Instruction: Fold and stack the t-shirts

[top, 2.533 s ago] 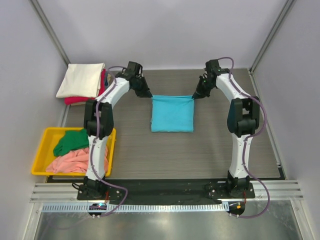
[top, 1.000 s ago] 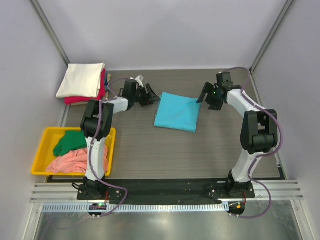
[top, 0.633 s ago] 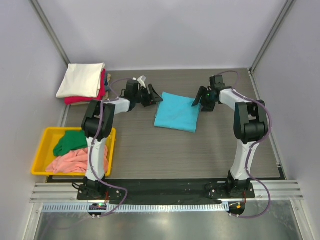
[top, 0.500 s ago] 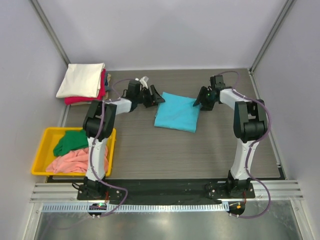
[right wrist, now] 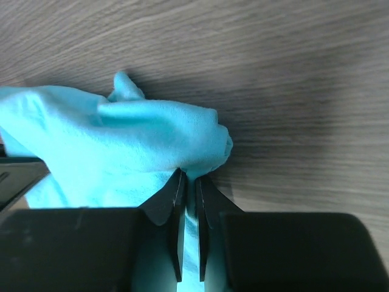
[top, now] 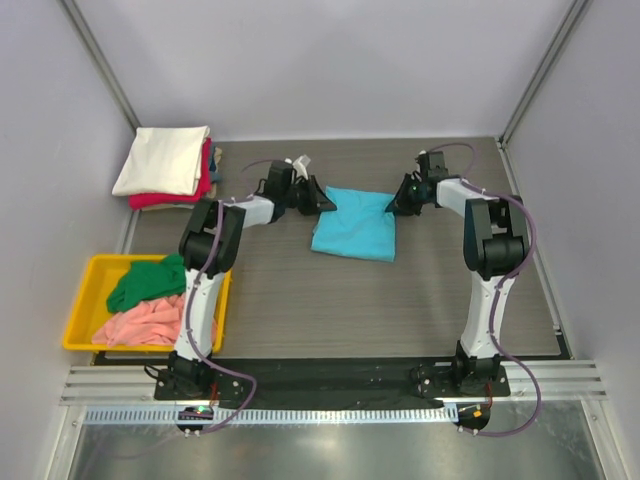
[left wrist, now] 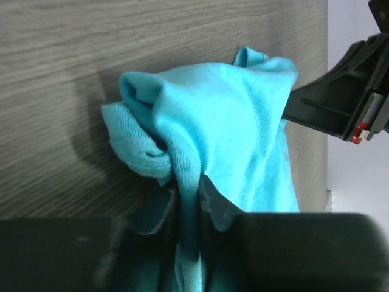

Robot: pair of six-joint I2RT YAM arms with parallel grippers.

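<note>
turquoise t-shirt (top: 355, 228) far-ctr of desk (top: 300, 295) | left hand (top: 325, 203) clamped on far-left corner | right hand (top: 393, 206) clamped on far-right corner

Below the left claw (left wrist: 189, 188) the turquoise shirt (left wrist: 231, 109) vanishes into its pinch, and the claw's dark body is only a blur. It's the same at the right claw (right wrist: 188, 179), where the cloth also runs off the picture's left side. Well to the left of the left claw, the red shirt (top: 155, 201) lies mostly buried under the cream shirt (top: 165, 158)
</note>
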